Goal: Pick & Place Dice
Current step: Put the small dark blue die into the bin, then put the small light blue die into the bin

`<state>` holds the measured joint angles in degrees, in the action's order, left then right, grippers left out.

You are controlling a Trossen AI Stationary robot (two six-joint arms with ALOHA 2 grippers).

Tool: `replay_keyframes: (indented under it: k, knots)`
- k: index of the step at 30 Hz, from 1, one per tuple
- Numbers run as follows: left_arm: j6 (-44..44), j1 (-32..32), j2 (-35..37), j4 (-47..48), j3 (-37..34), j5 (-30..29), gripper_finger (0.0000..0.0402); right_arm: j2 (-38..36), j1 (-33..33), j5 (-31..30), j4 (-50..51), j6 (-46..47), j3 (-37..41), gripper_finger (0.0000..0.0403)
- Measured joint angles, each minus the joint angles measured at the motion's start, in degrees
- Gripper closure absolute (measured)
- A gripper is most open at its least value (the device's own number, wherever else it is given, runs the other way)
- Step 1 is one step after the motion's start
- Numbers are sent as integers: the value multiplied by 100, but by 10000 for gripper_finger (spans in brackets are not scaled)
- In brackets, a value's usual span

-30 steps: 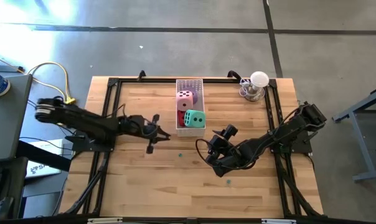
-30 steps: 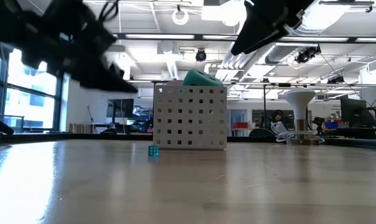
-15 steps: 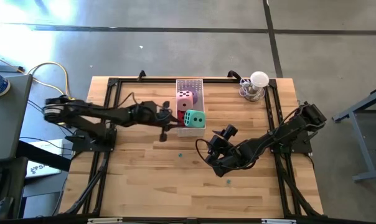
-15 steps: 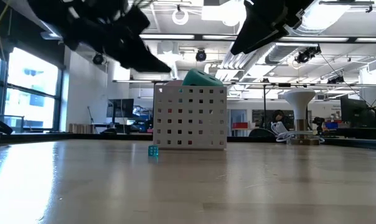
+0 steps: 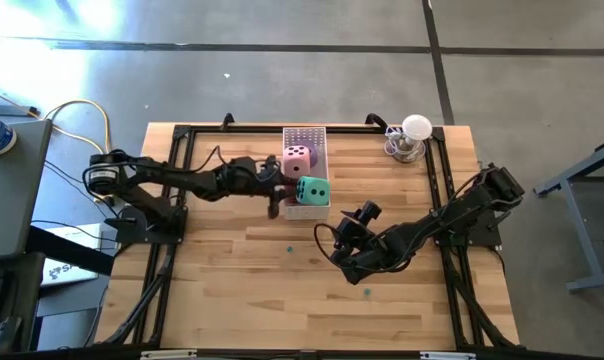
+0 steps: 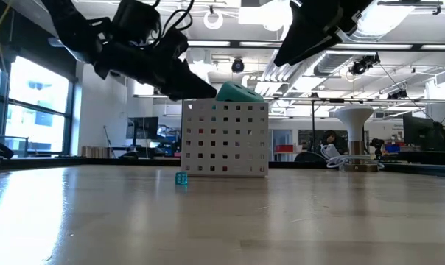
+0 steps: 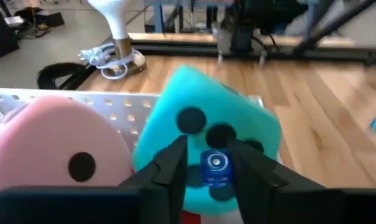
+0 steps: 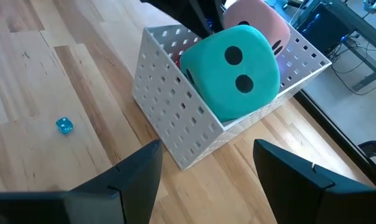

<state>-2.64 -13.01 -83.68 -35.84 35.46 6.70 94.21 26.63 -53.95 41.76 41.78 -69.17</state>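
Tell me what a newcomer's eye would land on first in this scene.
The big green die and the pink die beside it, bulging out of the white perforated tray at the table's far middle. Next, the left pincer above that tray, holding a small blue die between its fingers. The right pincer hangs open nearer the table's middle, and two tiny teal dice lie on the wood.

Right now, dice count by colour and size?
Large pink die: 1
Large green die: 1
Large red die, mostly hidden: 1
Large purple die, partly hidden: 1
Small blue die, in left gripper: 1
Small teal dice, loose: 2
Total: 7
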Motion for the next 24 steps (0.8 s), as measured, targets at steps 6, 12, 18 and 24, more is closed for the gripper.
replay_keyframes:
  k: [6, 12, 18, 24]
  knots:
    - [302, -18, -135, -131, 5, -61, 243, -2, 0, -3, -5, 2, 0, 159]
    - [315, 11, -307, -323, 7, -110, 192, -1, 0, 9, -50, 2, 0, 159]
    - [324, 17, -343, -497, 7, -202, 165, 0, 0, 26, -59, 2, 0, 159]
    - [389, 73, -72, -756, 0, -209, 163, -1, 37, 17, -63, -249, 0, 159]
